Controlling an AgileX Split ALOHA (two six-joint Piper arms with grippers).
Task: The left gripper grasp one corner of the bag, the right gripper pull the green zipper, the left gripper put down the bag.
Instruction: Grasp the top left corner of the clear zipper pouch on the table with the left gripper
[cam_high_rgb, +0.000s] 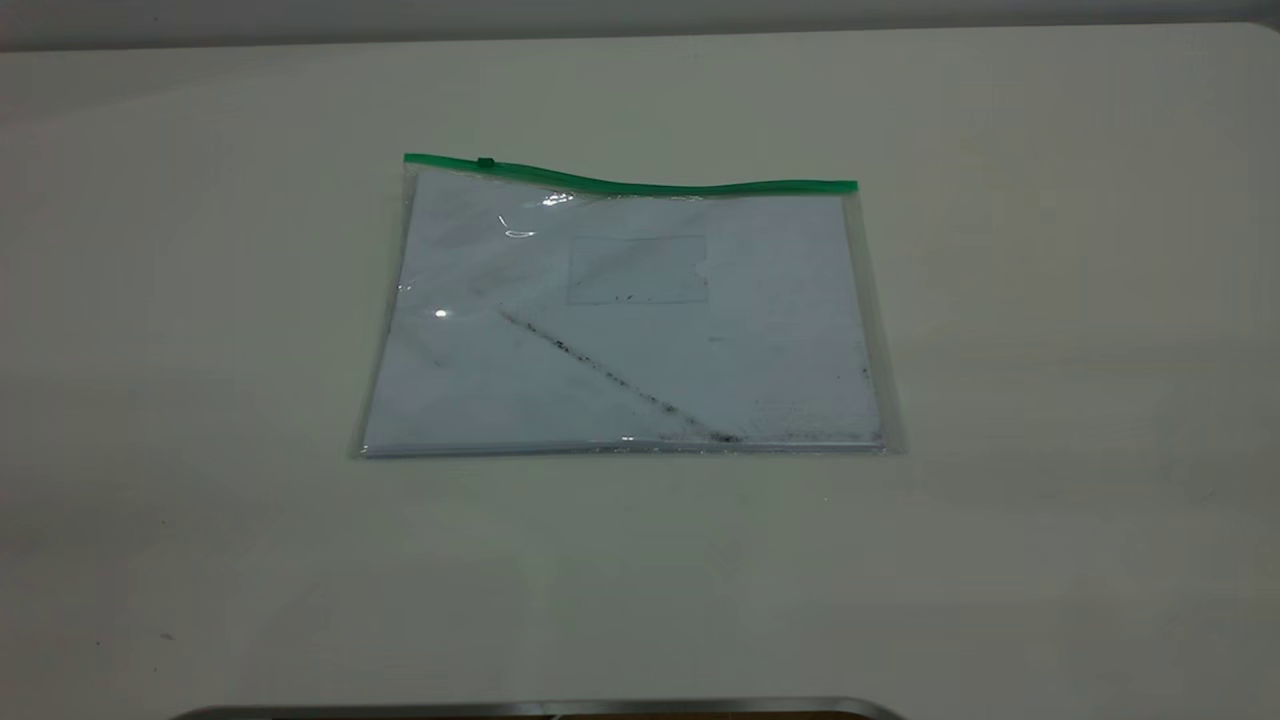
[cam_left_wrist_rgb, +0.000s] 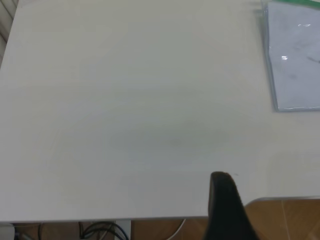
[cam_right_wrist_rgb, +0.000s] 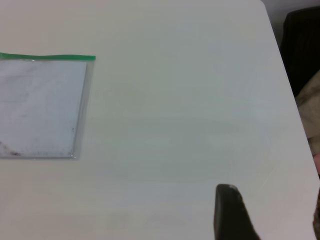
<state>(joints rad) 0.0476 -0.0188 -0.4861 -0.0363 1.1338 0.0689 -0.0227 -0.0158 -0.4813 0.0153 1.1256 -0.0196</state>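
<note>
The bag (cam_high_rgb: 620, 330) lies flat in the middle of the white table, clear plastic over white paper with a dark diagonal smudge. The green zipper (cam_high_rgb: 640, 185) runs along its far edge, with the slider tab (cam_high_rgb: 486, 162) near the left end. Neither gripper shows in the exterior view. In the left wrist view, part of my left gripper (cam_left_wrist_rgb: 225, 200) shows over the table's near edge, far from the bag's corner (cam_left_wrist_rgb: 295, 60). In the right wrist view, part of my right gripper (cam_right_wrist_rgb: 230, 210) hangs over bare table, apart from the bag (cam_right_wrist_rgb: 40, 105) and its green strip (cam_right_wrist_rgb: 47, 57).
A metal rim (cam_high_rgb: 540, 708) marks the table's front edge. Cables (cam_left_wrist_rgb: 100, 230) hang below the table edge on the left side. A dark object (cam_right_wrist_rgb: 302, 45) stands beyond the table's right edge.
</note>
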